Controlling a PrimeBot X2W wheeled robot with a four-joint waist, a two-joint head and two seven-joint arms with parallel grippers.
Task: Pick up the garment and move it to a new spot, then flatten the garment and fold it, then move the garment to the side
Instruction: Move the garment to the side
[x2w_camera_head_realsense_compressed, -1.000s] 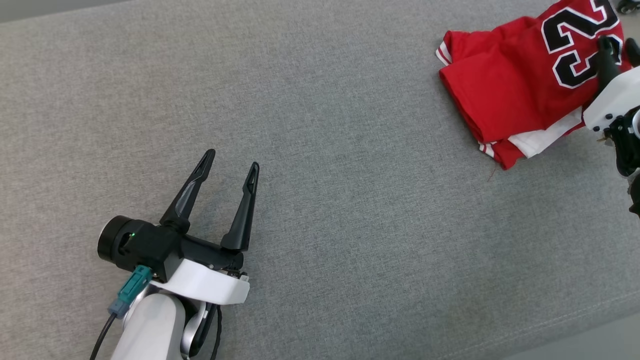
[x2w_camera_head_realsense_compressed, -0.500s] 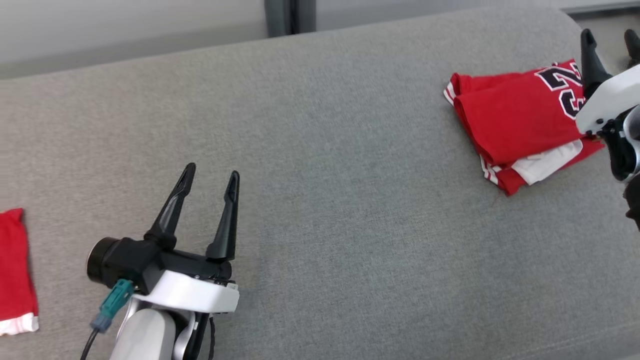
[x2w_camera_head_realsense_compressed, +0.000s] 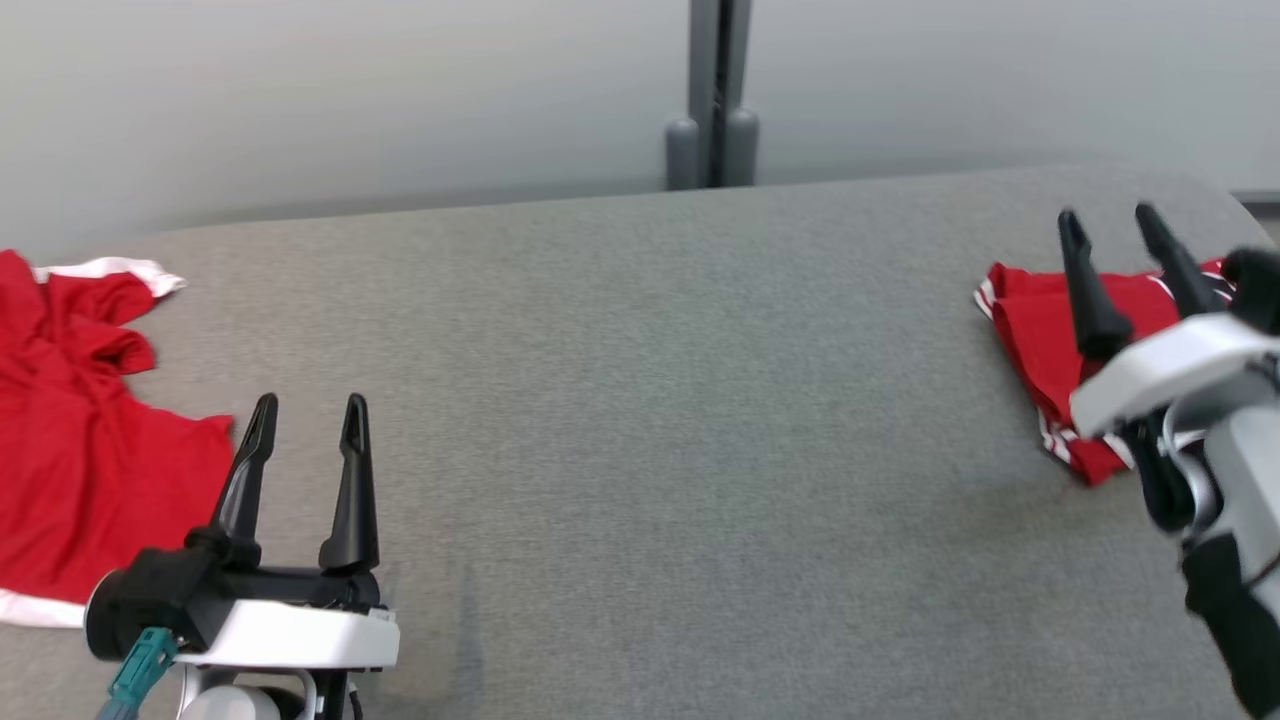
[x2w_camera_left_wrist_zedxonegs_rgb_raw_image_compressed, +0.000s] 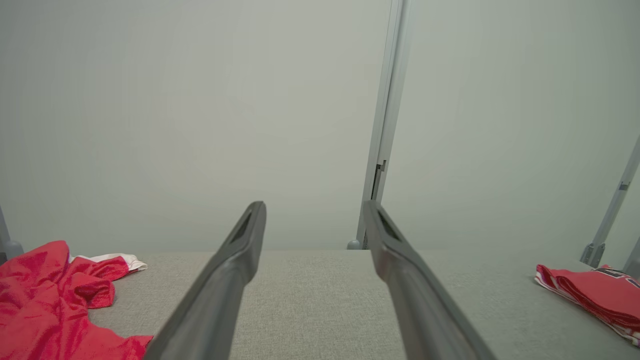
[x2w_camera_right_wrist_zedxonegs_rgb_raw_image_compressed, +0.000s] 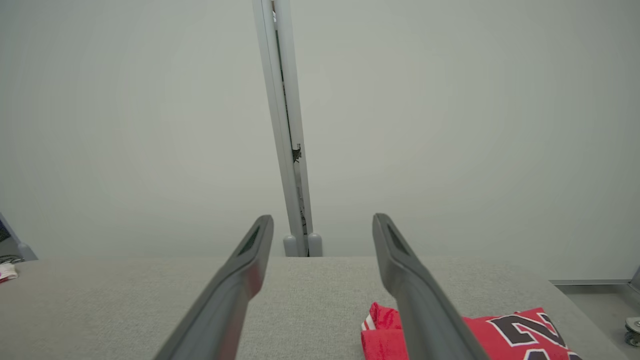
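Left pincer (x2w_camera_head_realsense_compressed: 310, 402) is open and holds nothing. It hovers over the near left part of the table (x2w_camera_head_realsense_compressed: 640, 420), just beside a crumpled shirt (x2w_camera_head_realsense_compressed: 80, 470) that lies at the left edge. Over by the far right corner, the right pincer (x2w_camera_head_realsense_compressed: 1106, 212) is open and empty as well, raised above a folded shirt (x2w_camera_head_realsense_compressed: 1035, 330). That folded shirt looks done to me: it is neat and set off to the side. So I think the step in hand is to start on the crumpled shirt. For that, the left pincer would need to go left and down, pinch the cloth near its edge, and lift it to the bare middle of the table. The table is flat and covered in grey woven cloth. Behind its far edge stands a plain pale wall (x2w_camera_head_realsense_compressed: 350, 90) with a grey post (x2w_camera_head_realsense_compressed: 712, 90).
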